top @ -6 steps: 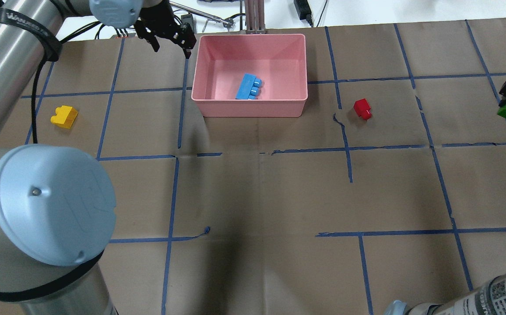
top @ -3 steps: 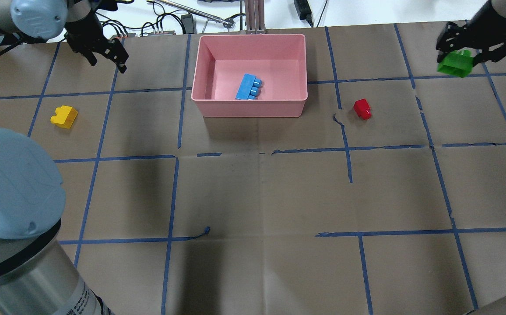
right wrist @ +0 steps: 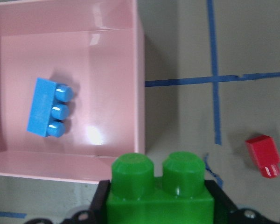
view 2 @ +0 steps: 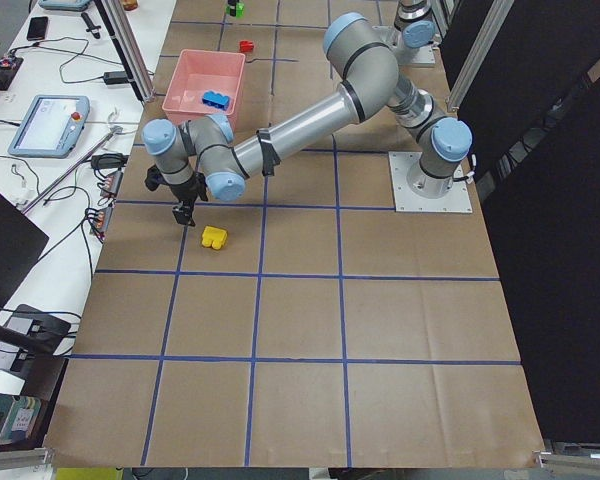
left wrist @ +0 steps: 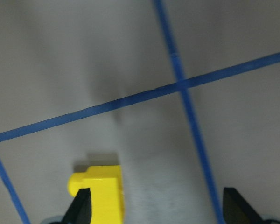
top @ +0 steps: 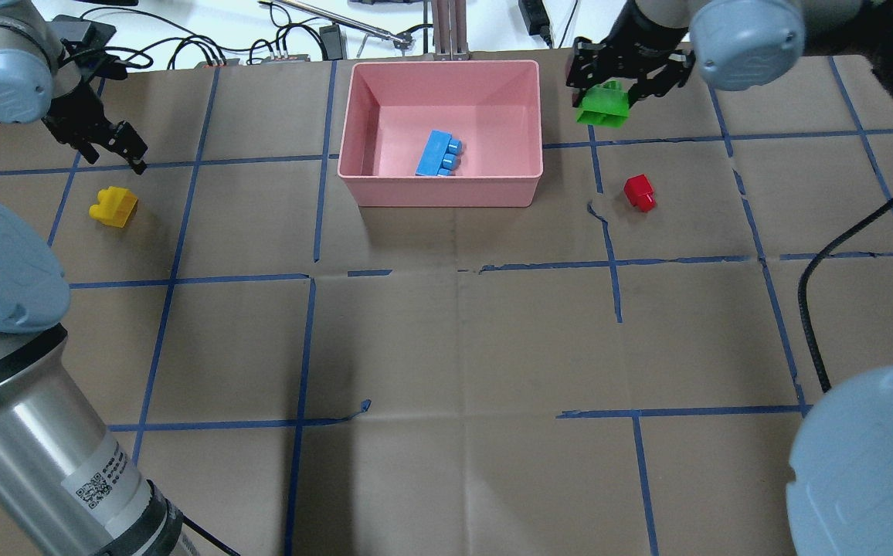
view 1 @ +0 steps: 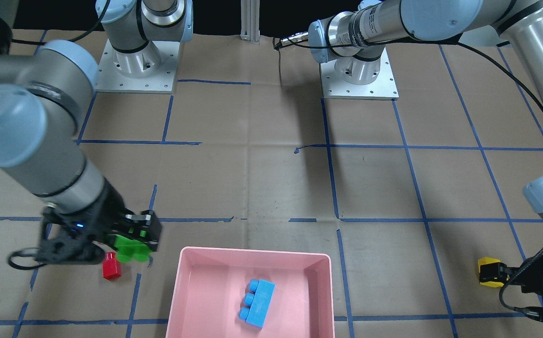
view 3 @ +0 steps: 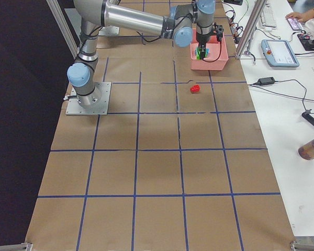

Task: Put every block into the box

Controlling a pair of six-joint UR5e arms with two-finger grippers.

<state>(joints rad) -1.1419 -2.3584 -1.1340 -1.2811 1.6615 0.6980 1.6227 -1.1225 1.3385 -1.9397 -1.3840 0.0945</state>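
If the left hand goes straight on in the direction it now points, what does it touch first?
Probably the yellow block: the open left hand points down at the table, with the block at one finger, not centred. Height is unclear, so the finger may miss it.

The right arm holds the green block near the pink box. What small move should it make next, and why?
Probably the right end effector should shift the green block sideways until it hangs above the pink box. In the overhead view the block is just outside the box's right rim, so opening now would likely drop it on the table.
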